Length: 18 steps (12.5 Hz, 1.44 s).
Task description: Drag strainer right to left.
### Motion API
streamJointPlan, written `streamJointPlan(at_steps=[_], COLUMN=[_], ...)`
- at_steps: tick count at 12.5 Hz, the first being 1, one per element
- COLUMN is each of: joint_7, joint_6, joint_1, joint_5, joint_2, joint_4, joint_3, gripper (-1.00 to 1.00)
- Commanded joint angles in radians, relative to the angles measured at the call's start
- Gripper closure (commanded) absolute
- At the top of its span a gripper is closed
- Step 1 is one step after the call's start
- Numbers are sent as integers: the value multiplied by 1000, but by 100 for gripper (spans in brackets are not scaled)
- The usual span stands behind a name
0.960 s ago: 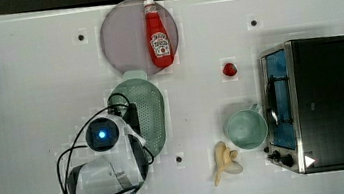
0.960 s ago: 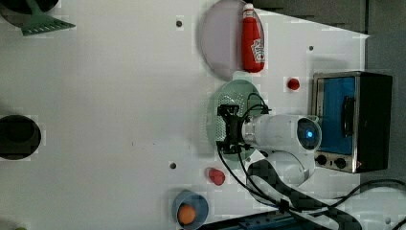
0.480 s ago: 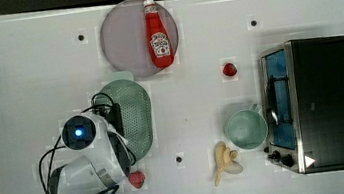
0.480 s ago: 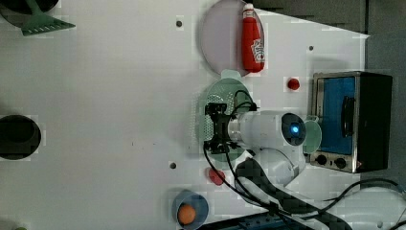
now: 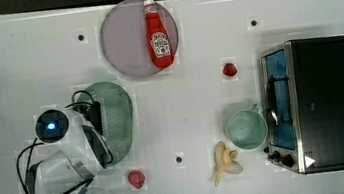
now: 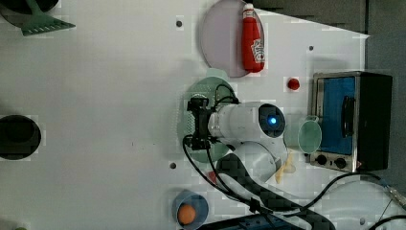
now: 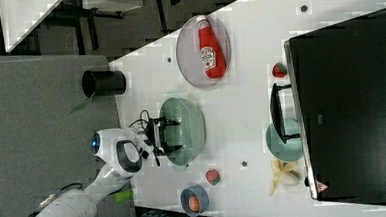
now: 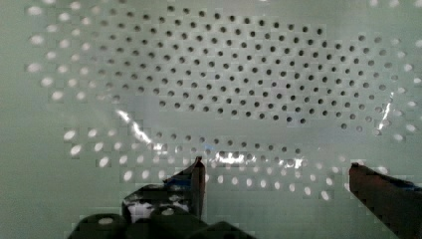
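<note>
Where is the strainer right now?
In the top view the strainer sits left of centre on the table, below the plate, under the open gripper.

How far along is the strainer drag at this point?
Done: the strainer has slid toward the top view's left since a second ago, away from the cup; it sits below the plate. In hand: the open claw is inside the bowl, fingers apart, pushing rather than gripping. Left: any further leftward drag, then lifting the claw out.
</note>
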Motion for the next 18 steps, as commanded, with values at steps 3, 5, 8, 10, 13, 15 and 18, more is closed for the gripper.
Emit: streamJointPlan(at_steps=[3,5,8,10,13,15,18], joint_7=[163,180,219,228,224,165,-18], joint_6=[-7,-10,-11,-11,-13,-57,-242], joint_1=[88,115,145,160,170,167,149], joint_5=[-15,-15,-14,-14,-15,-15,-16], joint_2=[57,80,113,132,132,93,-30], joint_4=[107,143,193,221,236,235,233], joint_3=[5,5,5,5,4,3,-16], gripper=[-100,-100,-100,-100,-100,-100,-100])
